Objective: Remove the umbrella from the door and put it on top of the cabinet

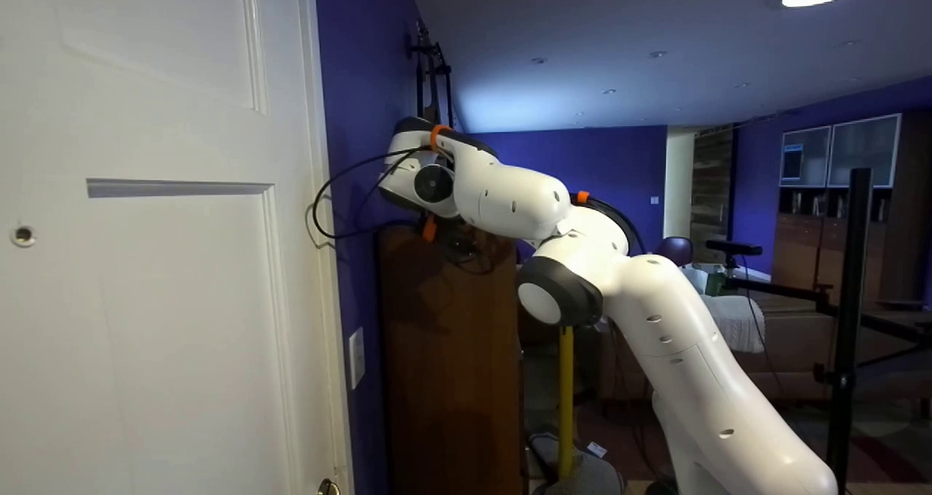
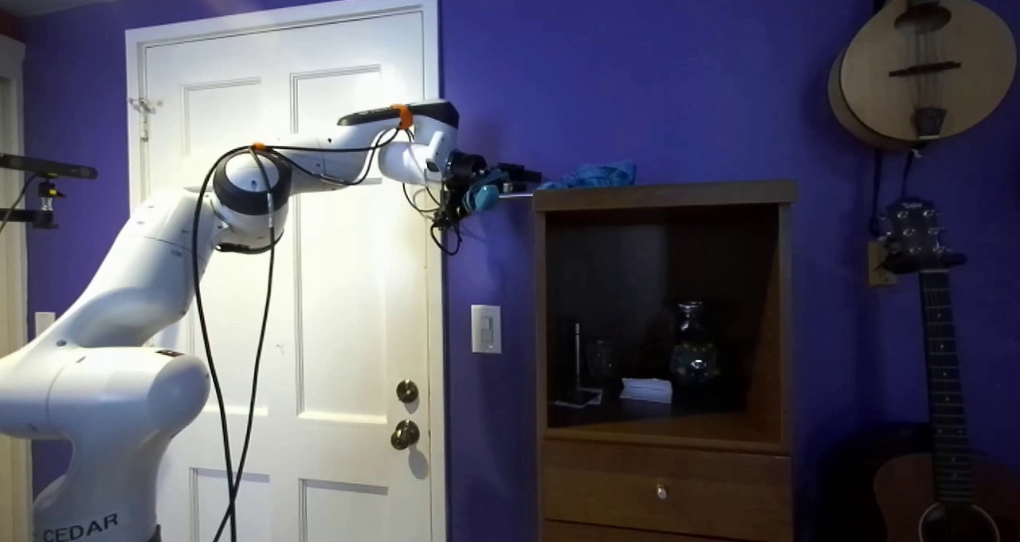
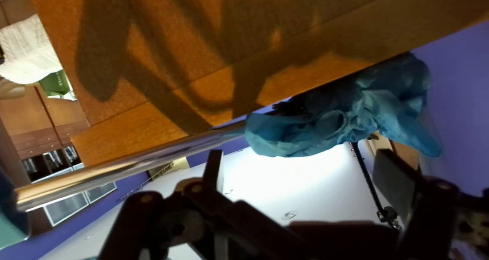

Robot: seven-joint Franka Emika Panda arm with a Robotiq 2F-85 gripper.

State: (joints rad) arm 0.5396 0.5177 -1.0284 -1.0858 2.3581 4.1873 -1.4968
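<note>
The umbrella is folded, with a teal canopy (image 2: 590,176), a metal shaft and a teal handle (image 2: 482,197). Its canopy lies on the flat top of the brown wooden cabinet (image 2: 669,196). The shaft and handle stick out past the cabinet's side facing the door. The wrist view shows the umbrella's canopy (image 3: 336,122), the shaft running left and the handle at the left edge. My gripper (image 2: 527,174) is at the cabinet's top edge, close to the handle and shaft. In the wrist view its fingers (image 3: 296,168) are wide apart with nothing between them. An exterior view shows the cabinet's side (image 1: 451,364); the umbrella is hidden there.
The white door (image 2: 362,231) stands behind the arm, left of the cabinet. The purple wall (image 2: 661,72) is right behind the cabinet. A guitar (image 2: 944,367) and a round-bodied string instrument (image 2: 924,56) hang at the right. A vase (image 2: 692,351) stands on the cabinet's open shelf.
</note>
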